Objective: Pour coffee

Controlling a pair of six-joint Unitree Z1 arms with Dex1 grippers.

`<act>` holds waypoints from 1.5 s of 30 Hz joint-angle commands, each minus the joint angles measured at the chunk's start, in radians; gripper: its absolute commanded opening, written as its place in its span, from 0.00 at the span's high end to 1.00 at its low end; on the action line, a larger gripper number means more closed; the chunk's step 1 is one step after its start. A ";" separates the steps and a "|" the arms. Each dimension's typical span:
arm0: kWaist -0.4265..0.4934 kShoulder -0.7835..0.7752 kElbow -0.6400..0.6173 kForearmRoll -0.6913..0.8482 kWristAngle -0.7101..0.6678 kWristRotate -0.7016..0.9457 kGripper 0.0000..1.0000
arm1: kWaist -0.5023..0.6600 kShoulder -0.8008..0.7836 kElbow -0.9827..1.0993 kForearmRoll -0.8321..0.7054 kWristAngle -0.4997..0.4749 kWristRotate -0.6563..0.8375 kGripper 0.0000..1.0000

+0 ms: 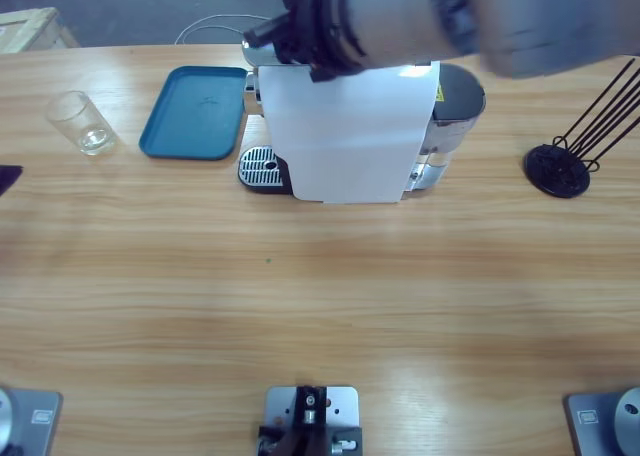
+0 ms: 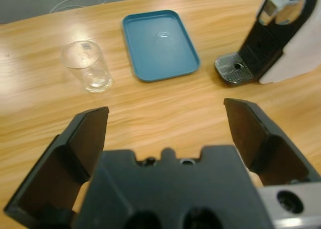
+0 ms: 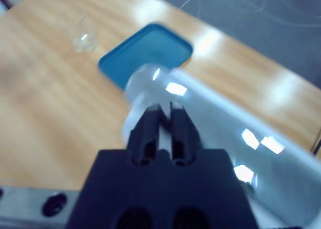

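No coffee shows in any view. The white boxy machine stands mid-table, its drip grate facing left. A clear glass tumbler stands at the far left and looks empty. My right gripper hangs over the machine's silver head, jaws shut with only a thin pale strip between them. My left gripper is open and holds nothing. It looks across the table at the tumbler and the machine. Only a dark sliver of the left gripper shows at the high view's left edge.
A blue tray lies between the tumbler and the machine, with nothing on it. A black wire capsule stand sits at the right. White cables trail off the table's far edge. Bare wooden table stretches in front of the machine.
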 commanded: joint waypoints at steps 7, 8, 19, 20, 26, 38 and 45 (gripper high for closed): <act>0.475 0.595 -0.418 0.103 -0.098 -0.054 0.02 | -0.080 -0.579 0.210 0.468 0.074 -0.049 0.00; 0.477 0.632 -0.418 0.084 -0.110 -0.065 0.02 | -0.080 -0.599 0.244 0.458 0.072 -0.044 0.00; 0.477 0.816 -0.383 -0.083 -0.142 -0.081 0.02 | -0.080 -0.593 0.419 0.270 0.077 -0.025 0.00; 0.477 0.834 -0.383 -0.090 -0.143 -0.082 0.02 | -0.080 -0.584 0.423 0.259 0.078 -0.025 0.00; 0.468 0.904 -0.374 -0.101 -0.145 -0.084 0.02 | -0.080 -0.563 0.464 0.214 0.079 -0.026 0.00; 0.449 1.021 -0.378 -0.158 -0.137 -0.078 0.02 | -0.080 -0.534 0.481 0.181 0.078 -0.032 0.00; 0.449 1.076 -0.380 -0.233 -0.133 -0.075 0.02 | -0.080 -0.523 0.485 0.176 0.075 -0.037 0.00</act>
